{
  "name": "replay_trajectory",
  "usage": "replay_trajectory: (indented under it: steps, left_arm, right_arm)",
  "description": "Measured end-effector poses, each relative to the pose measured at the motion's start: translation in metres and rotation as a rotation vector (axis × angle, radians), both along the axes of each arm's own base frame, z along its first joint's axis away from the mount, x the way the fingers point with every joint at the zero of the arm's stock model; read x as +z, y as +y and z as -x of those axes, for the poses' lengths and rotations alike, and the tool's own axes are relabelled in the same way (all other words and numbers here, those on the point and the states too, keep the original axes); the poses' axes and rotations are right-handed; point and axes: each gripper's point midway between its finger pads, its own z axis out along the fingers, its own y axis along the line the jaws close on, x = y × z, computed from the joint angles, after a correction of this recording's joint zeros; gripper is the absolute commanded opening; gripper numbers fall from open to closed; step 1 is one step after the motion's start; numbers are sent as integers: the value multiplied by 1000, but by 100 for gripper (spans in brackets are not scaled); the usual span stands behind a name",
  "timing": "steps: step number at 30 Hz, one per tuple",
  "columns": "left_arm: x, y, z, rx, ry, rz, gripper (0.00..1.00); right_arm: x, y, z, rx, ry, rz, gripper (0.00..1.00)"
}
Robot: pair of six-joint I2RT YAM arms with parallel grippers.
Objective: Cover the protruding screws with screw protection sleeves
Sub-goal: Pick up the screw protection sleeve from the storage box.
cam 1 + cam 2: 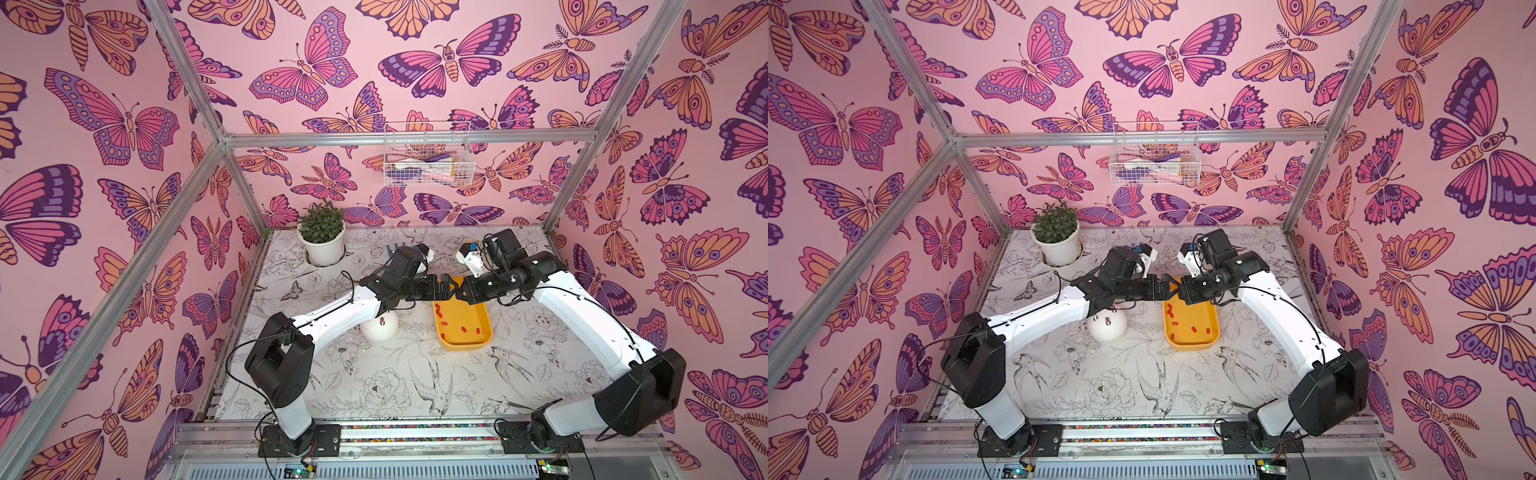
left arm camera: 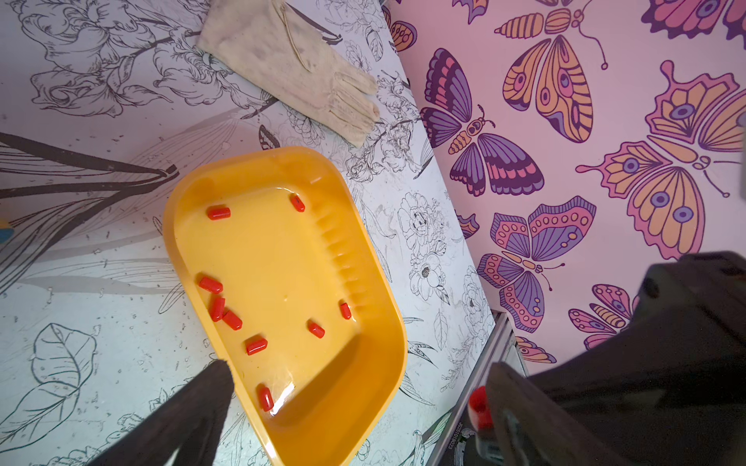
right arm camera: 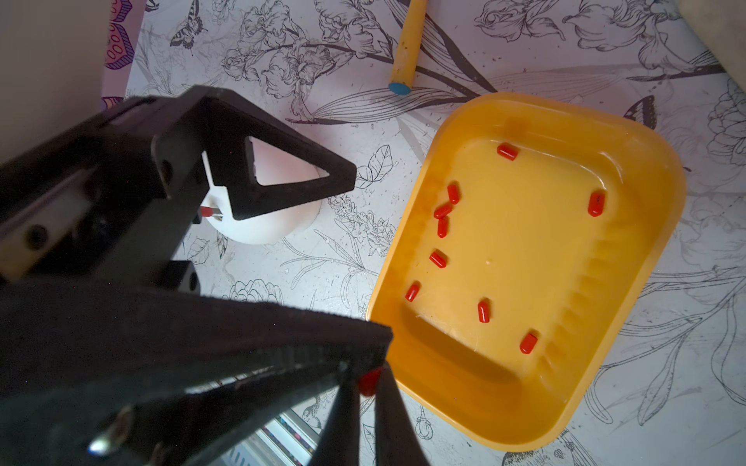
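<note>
Meeting tip to tip above the far end of the shallow yellow plastic tray [image 1: 462,345], the two black pincers look set for a handover: the right pincer [image 3: 369,379] is clamped on one small red rubbery sleeve [image 2: 479,401], and the left pincer [image 1: 448,286] stands spread wide, its jaws either side of that sleeve, which sits close against one finger [image 2: 520,407] and apart from the other. The sleeve's long axis seems to run roughly along that finger, though the tips hide much of it. Nine loose red sleeves [image 3: 442,227] lie scattered flat in the tray. The white smooth dome-shaped body [image 1: 1106,330] sits on the table just beside the tray, on the left arm's side and nearer the robot than the pincers, partly under the left forearm, so the left arm is the nearer one. One of its thin dark-grey metal screws [image 3: 209,212] already wears a red cap; the rest are hard to make out. A yellow rod with a blue end [image 3: 405,48] and a beige cloth glove [image 2: 306,68] lie beyond the tray, clear of the way to the dome
</note>
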Motion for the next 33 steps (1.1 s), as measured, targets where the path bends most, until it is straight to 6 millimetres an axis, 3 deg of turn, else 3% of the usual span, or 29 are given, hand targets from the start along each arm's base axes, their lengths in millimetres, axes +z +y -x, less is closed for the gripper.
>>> replay_trajectory:
  steps: [33]
  left_arm:
    - [-9,4,-1,19,4,-22,100]
  right_arm:
    - [2,1,-2,0,-6,-11,10]
